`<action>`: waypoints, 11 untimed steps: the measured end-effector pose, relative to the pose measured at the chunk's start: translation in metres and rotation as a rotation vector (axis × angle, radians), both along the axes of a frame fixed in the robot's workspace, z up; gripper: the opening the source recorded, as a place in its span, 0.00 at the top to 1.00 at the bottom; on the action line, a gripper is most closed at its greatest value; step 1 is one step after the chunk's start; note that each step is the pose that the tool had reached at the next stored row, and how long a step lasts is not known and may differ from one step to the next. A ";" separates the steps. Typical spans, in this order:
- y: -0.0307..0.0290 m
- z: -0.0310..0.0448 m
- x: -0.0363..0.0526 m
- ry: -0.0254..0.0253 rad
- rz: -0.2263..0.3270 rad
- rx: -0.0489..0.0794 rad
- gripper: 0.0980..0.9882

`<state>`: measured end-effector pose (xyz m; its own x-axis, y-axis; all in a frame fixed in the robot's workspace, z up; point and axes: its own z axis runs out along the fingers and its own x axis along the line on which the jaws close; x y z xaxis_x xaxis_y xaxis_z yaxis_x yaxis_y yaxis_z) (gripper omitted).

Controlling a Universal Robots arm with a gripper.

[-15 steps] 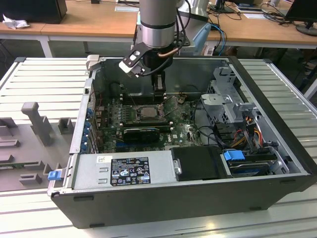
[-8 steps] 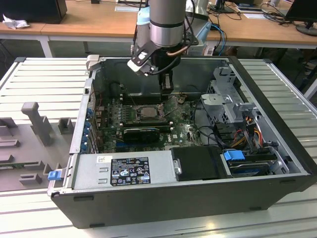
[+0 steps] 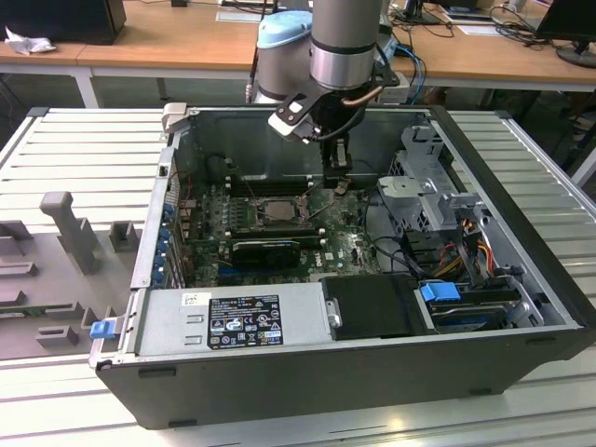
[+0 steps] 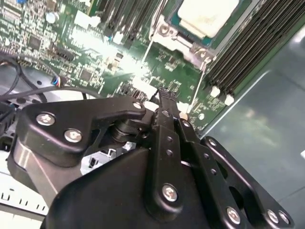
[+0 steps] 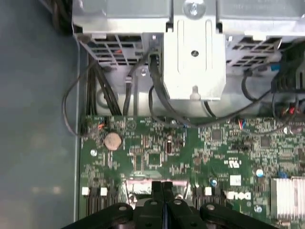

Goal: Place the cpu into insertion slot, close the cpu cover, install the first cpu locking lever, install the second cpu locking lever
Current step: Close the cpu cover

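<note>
Exterior view: the gripper (image 3: pixel 339 184) hangs over the green board, fingers pressed together on nothing; the cpu (image 3: pixel 277 210) sits in the insertion slot (image 3: pixel 256 222), close by on the exterior view's left of the fingers and slightly nearer; the power supply label (image 3: pixel 244 321) carries print too small to make out.
</note>
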<state>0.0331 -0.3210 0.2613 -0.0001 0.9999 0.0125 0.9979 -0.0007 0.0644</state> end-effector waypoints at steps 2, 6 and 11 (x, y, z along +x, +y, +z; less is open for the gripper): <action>0.0003 -0.0003 0.0048 0.0000 0.001 0.000 0.99; 0.0016 -0.0020 0.0166 0.0002 0.002 0.000 0.99; 0.0025 -0.0102 0.0245 0.0002 0.005 0.000 0.99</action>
<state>0.0576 -0.3185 0.2511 -0.0052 0.9999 0.0126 0.9979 0.0044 0.0642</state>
